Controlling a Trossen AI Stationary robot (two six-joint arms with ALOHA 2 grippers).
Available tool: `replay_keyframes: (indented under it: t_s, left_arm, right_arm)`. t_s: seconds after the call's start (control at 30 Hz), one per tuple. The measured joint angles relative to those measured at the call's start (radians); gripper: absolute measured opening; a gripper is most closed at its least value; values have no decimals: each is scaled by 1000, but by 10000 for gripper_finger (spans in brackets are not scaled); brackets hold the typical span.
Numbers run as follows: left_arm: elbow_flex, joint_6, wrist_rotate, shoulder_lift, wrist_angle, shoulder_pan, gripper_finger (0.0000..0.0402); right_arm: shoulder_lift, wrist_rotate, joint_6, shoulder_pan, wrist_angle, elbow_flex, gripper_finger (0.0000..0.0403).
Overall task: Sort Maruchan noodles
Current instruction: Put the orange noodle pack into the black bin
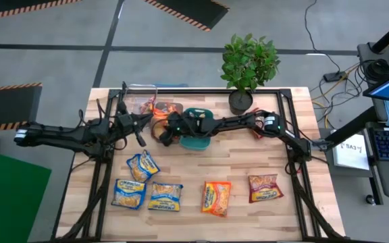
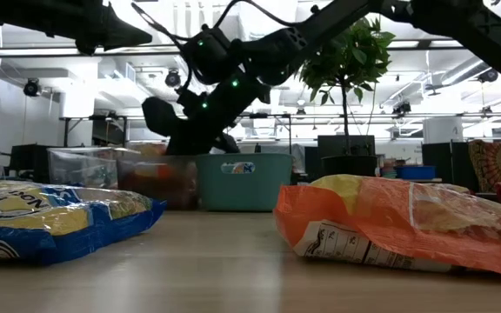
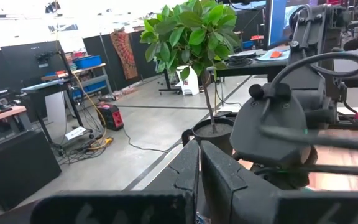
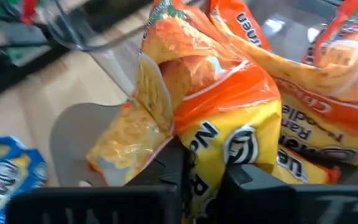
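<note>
**Orange packet at the clear bin, five still on the lower table**

The right gripper [image 1: 164, 130] is out at centre frame in the high view, and the right wrist view shows its fingers clamped on a crinkly orange-and-yellow plastic noodle packet [image 4: 210, 118], carried right at the clear plastic bin [image 1: 155, 104] at upper centre-left. More orange wrappers [image 4: 316, 74] already lie inside that bin. So the orange sort looks well underway, by my reading.

Left to do: along the lower table sit three blue-and-yellow packets [image 1: 143, 165], [image 1: 129, 193], [image 1: 165, 196], one orange packet [image 1: 216, 198] and one maroon packet [image 1: 265, 187]. The teal plastic bin [image 1: 196, 138] sits mid-frame, mostly under the arm; its contents can't be made out.

The left gripper [image 1: 139, 136] waits just left of the clear bin, its fingers together in the left wrist view.

Writing: the held wrapper shows fragments only. The blue packet up close in the low view reads "NOOD" upside down.
</note>
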Motion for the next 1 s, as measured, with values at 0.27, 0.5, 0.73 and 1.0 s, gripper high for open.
replay_keyframes:
  t_s: [0.27, 0.5, 0.73, 1.0]
  left_arm:
    - [0, 0, 0, 0, 0, 0, 0]
    - [0, 0, 0, 0, 0, 0, 0]
    - [1, 3, 0, 0, -3, 0, 0]
    - [1, 3, 0, -1, -3, 0, 0]
  right_arm:
    - [-9, 32, -70, -1, -227, 119, 112]
    - [-9, 103, -146, 0, -331, 253, 132]
    - [-10, 104, -167, -1, -414, 332, 86]
    - [-5, 31, -128, 10, -448, 332, 12]
